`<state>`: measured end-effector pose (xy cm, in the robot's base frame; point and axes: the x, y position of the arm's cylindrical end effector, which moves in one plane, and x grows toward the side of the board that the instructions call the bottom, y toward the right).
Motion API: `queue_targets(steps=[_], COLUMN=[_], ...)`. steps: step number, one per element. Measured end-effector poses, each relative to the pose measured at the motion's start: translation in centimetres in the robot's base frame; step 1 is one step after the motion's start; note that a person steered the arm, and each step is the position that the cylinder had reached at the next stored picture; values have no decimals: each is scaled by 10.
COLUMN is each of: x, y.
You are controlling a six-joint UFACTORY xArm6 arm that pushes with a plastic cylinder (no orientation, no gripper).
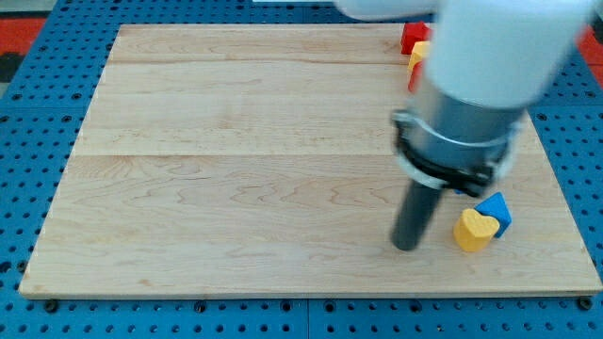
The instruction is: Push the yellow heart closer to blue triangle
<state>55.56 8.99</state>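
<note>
My tip [407, 247] rests on the desk [236, 188] near its bottom right corner, just to the left of the yellow heart [473, 230] with a small gap between. My end effector is a plain rod, so it holds nothing. The heart touches the blue triangle [496, 210], which sits behind it toward the right edge. Near the top edge, a red block [413, 36] and a yellow block [418, 55] (shapes unclear) peek out beside my arm.

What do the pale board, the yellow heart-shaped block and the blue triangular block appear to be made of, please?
The pale board looks like unfinished or lightly sealed wood: visible grain and plank seams, matte. The yellow heart-shaped block and the blue triangular block show flat, opaque colour with no grain, so painted wood or plastic; I cannot tell which. My tip stands just left of the heart.
</note>
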Motion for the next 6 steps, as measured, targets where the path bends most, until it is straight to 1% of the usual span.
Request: queue_targets(steps=[1,2,4,6], x=[-9,-9,14,27], y=[16,57,60,72])
